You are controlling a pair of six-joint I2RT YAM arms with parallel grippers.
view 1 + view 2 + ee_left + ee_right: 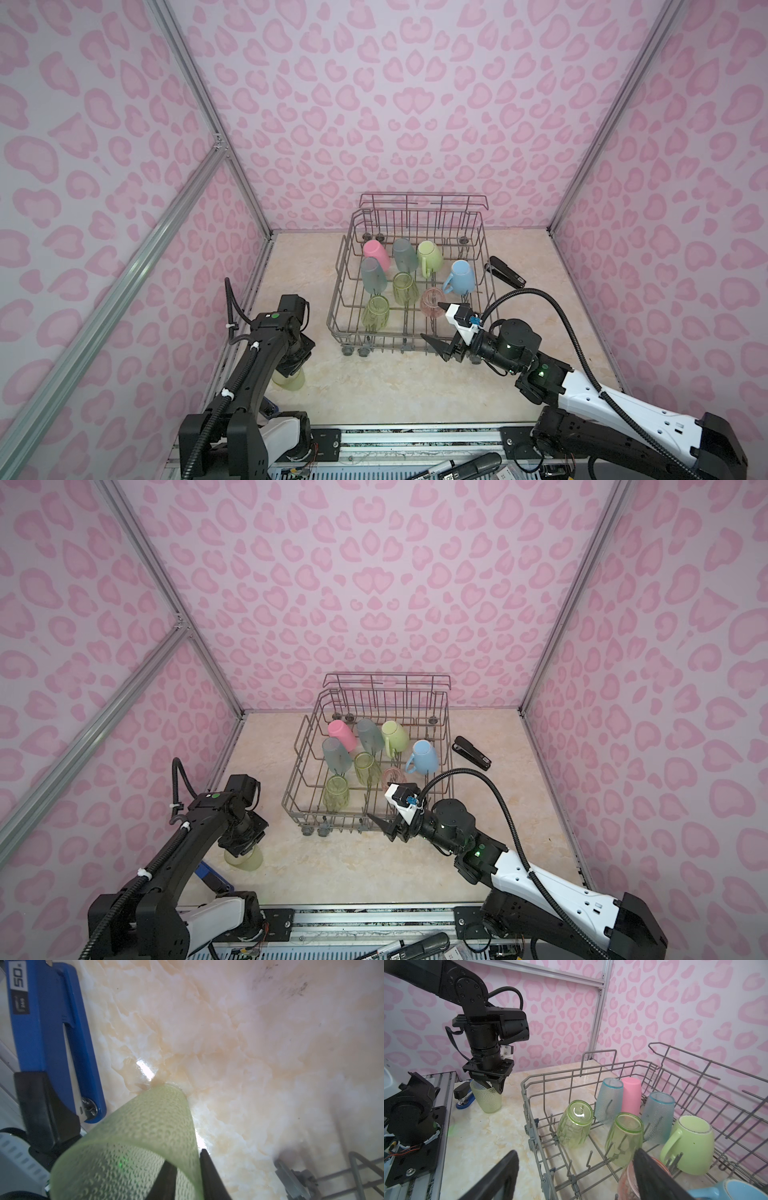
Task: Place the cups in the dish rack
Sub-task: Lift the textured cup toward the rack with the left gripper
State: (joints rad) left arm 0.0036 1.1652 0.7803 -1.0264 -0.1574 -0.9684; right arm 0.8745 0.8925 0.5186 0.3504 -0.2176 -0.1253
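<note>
The left claw was closing on the rim of a pale-green tumbler, one finger inside, one outside, the wall between them. The right claw gaped wide and held nothing at the rack's near right corner; one tip lay just beside the salmon cup, and we could not tell whether it touched.

We saw a glossy marble-look table; on it stood the dish rack, a square basket of thin grey wire with upright tines and a taller back rail. Inside, the cups leaned on the tines base-up, their long axes tilted off vertical. They were a smooth opaque light-green mug and a light-blue mug, handles toward the near left; two pebbled grey-teal tumblers; an opaque pink tumbler; and two clear, faceted green tumblers.

The pale-green tumbler, dimpled and translucent, tapered to its base; it stood mouth-up on the table, well left of the rack, long axis near vertical, just beside a blue stapler. A black stapler lay right of the rack.
</note>
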